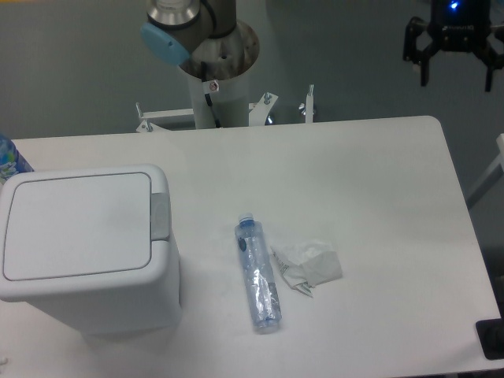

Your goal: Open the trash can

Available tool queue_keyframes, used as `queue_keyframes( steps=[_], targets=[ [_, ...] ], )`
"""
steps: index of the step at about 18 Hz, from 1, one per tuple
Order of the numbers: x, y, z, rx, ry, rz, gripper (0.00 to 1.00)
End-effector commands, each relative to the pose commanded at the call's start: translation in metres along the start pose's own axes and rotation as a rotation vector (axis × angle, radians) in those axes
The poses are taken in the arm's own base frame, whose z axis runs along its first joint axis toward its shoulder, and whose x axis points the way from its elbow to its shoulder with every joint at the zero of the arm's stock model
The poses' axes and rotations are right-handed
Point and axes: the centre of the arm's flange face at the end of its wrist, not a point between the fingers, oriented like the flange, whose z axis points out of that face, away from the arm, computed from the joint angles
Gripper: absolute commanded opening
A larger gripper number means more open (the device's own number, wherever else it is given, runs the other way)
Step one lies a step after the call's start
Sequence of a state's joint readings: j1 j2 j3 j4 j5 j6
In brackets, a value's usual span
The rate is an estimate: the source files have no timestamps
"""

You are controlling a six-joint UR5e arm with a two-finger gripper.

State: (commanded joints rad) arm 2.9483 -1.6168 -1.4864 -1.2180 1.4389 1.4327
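Note:
The trash can is a large boxy white bin standing on the left of the white table. Its flat white lid lies shut, with the grey push-button tab on its right edge. My gripper is black and hangs at the top right, beyond the table's far edge and far from the bin. Its fingers are spread apart and hold nothing.
A clear plastic bottle lies on its side in the middle of the table. A crumpled white paper lies just right of it. The arm's base column stands at the far edge. A blue patterned object shows at the left edge.

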Motion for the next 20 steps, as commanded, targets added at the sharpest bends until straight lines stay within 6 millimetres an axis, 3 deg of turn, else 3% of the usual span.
queue_keyframes(
  steps=[10, 15, 20],
  targets=[
    [0.007, -0.011, -0.004, 0.010, 0.003, -0.059, 1.00],
    [0.025, -0.049, -0.007, 0.043, 0.013, -0.183, 1.00],
    [0.051, -0.100, -0.010, 0.078, 0.042, -0.315, 1.00]
  ],
)
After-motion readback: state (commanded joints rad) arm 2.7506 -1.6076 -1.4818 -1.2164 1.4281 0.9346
